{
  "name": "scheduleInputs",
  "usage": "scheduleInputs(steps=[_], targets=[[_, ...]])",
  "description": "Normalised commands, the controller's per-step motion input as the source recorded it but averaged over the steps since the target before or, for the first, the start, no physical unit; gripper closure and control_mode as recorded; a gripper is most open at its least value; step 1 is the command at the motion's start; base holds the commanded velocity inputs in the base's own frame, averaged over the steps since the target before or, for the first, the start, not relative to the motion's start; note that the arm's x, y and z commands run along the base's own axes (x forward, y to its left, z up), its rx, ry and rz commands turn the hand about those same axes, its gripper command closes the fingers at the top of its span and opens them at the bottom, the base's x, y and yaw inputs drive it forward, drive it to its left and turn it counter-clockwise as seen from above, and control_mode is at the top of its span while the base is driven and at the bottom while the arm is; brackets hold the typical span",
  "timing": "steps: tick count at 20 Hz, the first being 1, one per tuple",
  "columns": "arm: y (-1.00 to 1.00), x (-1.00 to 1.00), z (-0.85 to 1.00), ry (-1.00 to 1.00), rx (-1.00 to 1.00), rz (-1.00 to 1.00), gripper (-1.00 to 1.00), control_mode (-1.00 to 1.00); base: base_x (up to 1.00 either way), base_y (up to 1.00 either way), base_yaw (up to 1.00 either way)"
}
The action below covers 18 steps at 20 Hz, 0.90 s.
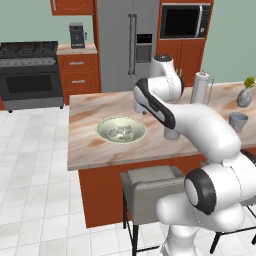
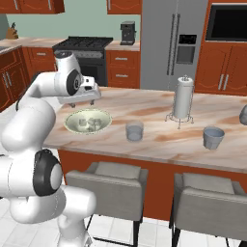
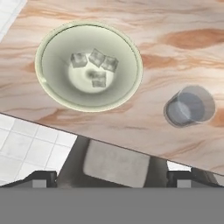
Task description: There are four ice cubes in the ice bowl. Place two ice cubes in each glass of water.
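We're looking down on the long marble worktop (image 2: 159,113), and up over its left end hangs our gripper (image 2: 83,98), fingers spread as wide as they go and holding nothing. Right beneath it, near the left end and toward the front edge, sits the ice bowl (image 3: 52,89), broad and shallow. Along the front edge to its right stands the nearer glass of water (image 3: 189,106); the second glass (image 2: 213,137) waits farther along toward the right end. And there, clustered at the bottom of the bowl, are all four ice cubes (image 3: 97,68), touching or nearly so. We reckon these are light, hard and slick, likely to squirt out of a pinch. We'd take the outermost cube across two flat opposite faces, squarely, coming straight down.
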Motion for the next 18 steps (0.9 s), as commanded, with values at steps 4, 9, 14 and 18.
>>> scheduleInputs(steps=[4,9,14,18], targets=[[0.04,0.3,-0.15,0.0,0.0,0.07,-1.0,-1.0,0.0,0.0,0.0],[0.12,0.36,-0.14,0.0,0.0,-0.03,-1.0,-1.0,0.0,0.0,0.0],[0.17,0.36,-0.14,0.0,0.02,-0.09,-1.0,-1.0,0.0,0.0,0.0],[0.12,0.23,-0.09,0.08,0.07,0.01,-1.0,-1.0,0.0,0.0,0.0]])
